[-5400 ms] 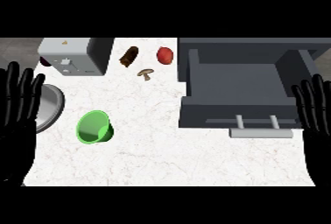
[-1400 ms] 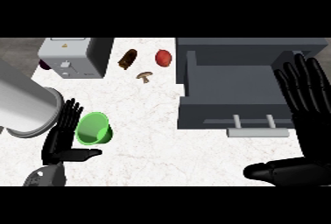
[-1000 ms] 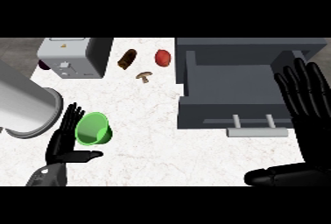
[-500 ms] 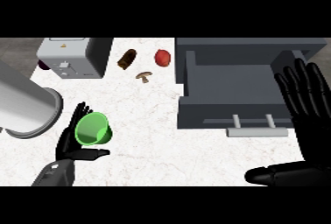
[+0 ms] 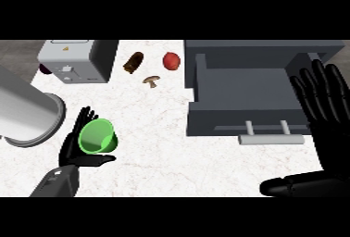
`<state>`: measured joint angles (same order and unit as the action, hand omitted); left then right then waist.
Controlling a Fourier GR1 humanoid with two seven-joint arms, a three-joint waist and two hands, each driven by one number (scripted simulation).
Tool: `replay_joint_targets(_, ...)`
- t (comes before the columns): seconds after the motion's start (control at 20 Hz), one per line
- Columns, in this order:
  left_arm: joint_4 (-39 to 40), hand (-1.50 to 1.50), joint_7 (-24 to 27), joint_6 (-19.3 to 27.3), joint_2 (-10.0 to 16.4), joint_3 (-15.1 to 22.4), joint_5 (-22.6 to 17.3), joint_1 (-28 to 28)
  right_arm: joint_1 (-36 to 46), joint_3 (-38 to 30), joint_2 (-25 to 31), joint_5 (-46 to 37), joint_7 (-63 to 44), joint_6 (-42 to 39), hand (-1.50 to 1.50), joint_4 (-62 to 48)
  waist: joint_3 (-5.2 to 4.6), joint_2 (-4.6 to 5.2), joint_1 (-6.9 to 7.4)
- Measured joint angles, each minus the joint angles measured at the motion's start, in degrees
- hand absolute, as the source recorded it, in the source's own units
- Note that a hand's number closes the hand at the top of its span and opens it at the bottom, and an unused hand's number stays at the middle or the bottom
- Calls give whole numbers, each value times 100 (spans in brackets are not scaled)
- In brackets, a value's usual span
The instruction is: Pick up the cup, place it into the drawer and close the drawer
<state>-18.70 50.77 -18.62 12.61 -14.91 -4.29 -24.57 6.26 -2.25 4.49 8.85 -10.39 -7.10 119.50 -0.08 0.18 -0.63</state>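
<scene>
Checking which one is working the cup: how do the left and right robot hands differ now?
The left robot hand is at the green cup, fingers behind it and thumb under it in the view. The right robot hand stands fingers up at the view's right, over one side of the open drawer, away from the cup. The left shows smaller than the right. Both are black, fingers straight.

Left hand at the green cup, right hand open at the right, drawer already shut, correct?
No: the head view shows the drawer open, pulled out with its handle toward the robot. The rest holds: left hand at the green cup, right hand open at the right.
</scene>
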Motion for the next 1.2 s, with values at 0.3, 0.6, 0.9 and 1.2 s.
replay_joint_targets(0.3, 143, -150, -70, -333, -101, 16, -83, -159, 72, 18, 2, -38, -137, 65, -150, 46, -1, 5, -9)
replay_joint_targets(0.6, 14, 150, -92, -648, -176, 90, -154, -124, 140, -64, 63, 47, -209, 39, -150, 34, -1, 2, 3)
replay_joint_targets(0.9, -136, 150, 179, -511, -144, 107, -151, -127, 32, -85, 50, 32, -15, -22, -150, -51, -2, 8, -7)
replay_joint_targets(1.2, -402, 150, 497, 71, -361, -90, -335, 70, -152, -105, 79, 57, -40, -57, -150, 165, 2, -9, 18)
